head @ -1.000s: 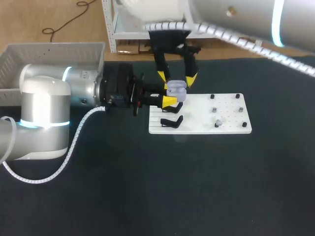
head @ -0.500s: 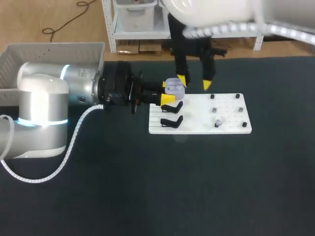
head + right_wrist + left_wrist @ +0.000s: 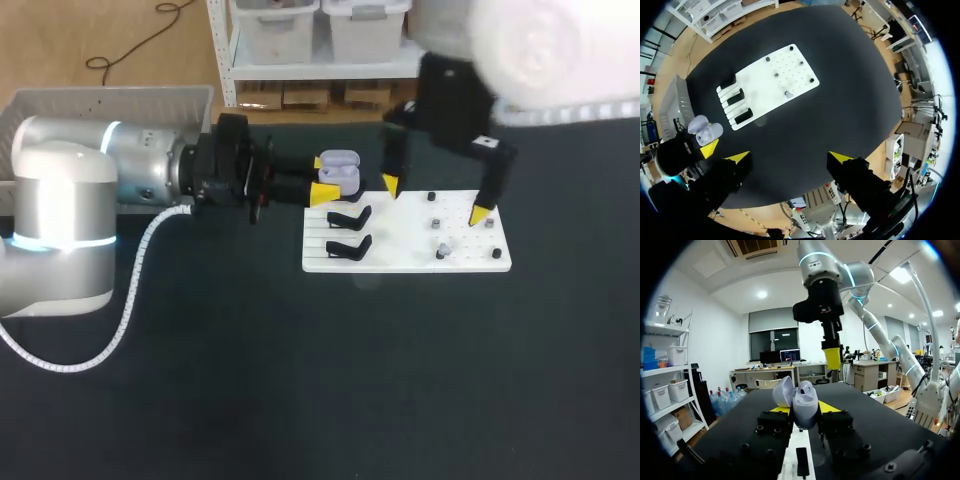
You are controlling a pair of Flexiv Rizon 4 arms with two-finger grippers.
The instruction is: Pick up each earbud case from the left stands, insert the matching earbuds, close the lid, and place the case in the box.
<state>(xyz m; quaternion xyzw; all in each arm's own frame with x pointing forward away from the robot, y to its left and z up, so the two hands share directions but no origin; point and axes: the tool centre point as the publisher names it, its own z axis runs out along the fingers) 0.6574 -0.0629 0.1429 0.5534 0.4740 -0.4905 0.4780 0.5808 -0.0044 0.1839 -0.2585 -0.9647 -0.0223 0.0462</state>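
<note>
In the head view my left gripper (image 3: 328, 176) comes in from the left, shut on a lavender earbud case (image 3: 338, 170) with its lid open. It holds the case just off the far left corner of the white board (image 3: 405, 262). The left wrist view shows the case (image 3: 804, 407) upright between the yellow fingertips (image 3: 827, 406). My right gripper (image 3: 436, 199) hangs open wide above the board's far side, to the right of the case, with nothing between its fingers. From the right wrist view the case (image 3: 705, 132) lies beyond that gripper's (image 3: 789, 157) one finger.
Three black stands (image 3: 348, 232) sit at the board's left end. Small dark pegs and a small grey piece (image 3: 443, 248) are on its right half. A grey bin (image 3: 100, 110) stands at the back left. Dark table surface lies around the board.
My right gripper has let go of the case, moved right over the board and opened wide. My left gripper has drawn the case a little left and back.
</note>
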